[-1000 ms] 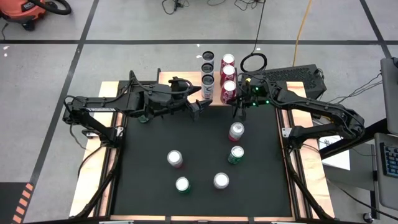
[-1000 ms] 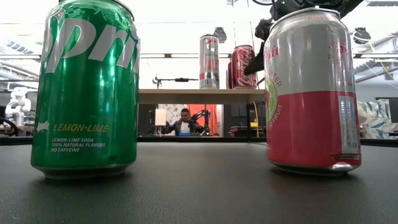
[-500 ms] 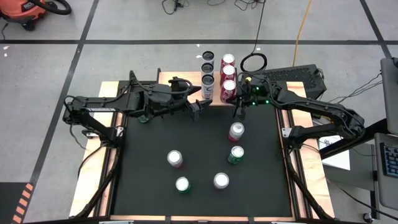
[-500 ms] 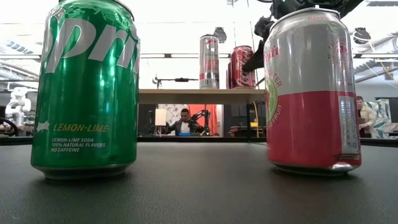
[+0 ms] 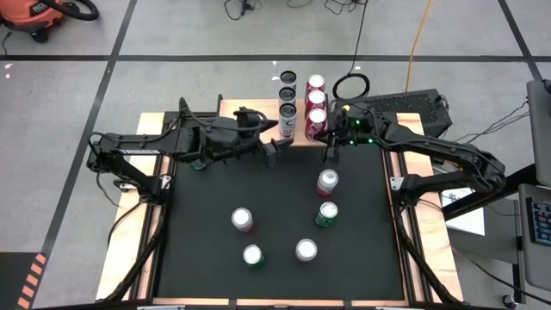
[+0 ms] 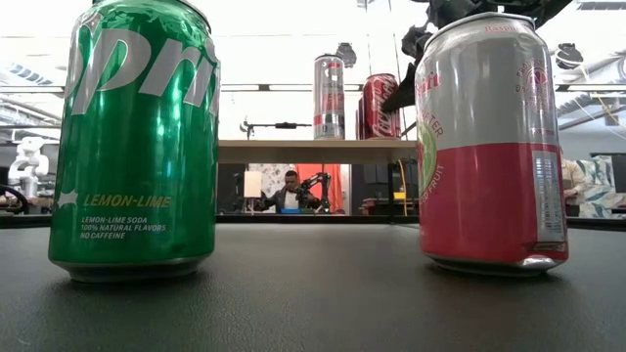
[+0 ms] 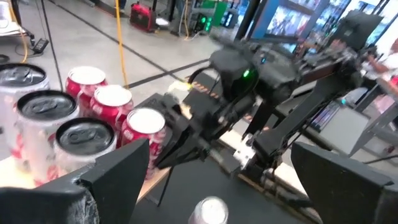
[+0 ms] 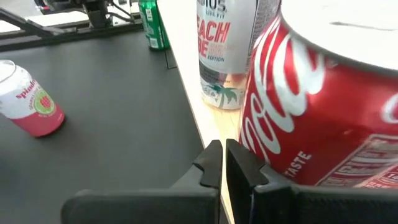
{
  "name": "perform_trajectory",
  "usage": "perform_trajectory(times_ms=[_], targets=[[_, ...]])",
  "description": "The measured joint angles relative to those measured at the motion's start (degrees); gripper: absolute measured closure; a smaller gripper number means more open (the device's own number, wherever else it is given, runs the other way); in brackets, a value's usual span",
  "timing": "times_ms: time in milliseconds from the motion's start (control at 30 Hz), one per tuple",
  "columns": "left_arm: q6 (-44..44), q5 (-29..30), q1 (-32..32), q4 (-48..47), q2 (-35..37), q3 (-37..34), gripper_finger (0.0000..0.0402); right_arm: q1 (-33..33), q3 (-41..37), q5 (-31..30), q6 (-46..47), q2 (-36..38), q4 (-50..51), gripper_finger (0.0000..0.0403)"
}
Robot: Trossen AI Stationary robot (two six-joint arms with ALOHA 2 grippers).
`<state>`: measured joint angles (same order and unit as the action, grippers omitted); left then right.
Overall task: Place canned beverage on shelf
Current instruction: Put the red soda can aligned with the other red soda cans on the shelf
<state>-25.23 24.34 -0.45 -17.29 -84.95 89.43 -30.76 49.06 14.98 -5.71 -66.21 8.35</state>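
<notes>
Pincer [image 8: 218, 163] of the right arm was pressed together, empty, beside the red can [image 8: 323, 106] on the shelf [image 8: 208, 115]; left pincer [image 5: 277, 151] was spread.

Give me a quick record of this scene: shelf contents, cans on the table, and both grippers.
shelf: six cans, a row of three silver cans beside a row of three red cans
table: six cans standing upright
left gripper: open, empty, over table beside shelf
right gripper: shut, empty, by nearest red can
</notes>
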Motion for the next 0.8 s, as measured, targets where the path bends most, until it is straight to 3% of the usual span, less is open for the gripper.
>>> perform_trajectory(times_ms=[367, 800], targets=[[-7.3, 0.0, -0.4, -17.3, 3.0, 0.0, 0.0008, 0.0, 0.0, -1.0, 1.2, 1.6, 1.8, 0.0403], [-16.1, 0.3, 1.0, -31.5, 7.4, 0.0, 0.0008, 0.0, 0.0, -1.4, 3.2, 2.2, 2.5, 0.0403]])
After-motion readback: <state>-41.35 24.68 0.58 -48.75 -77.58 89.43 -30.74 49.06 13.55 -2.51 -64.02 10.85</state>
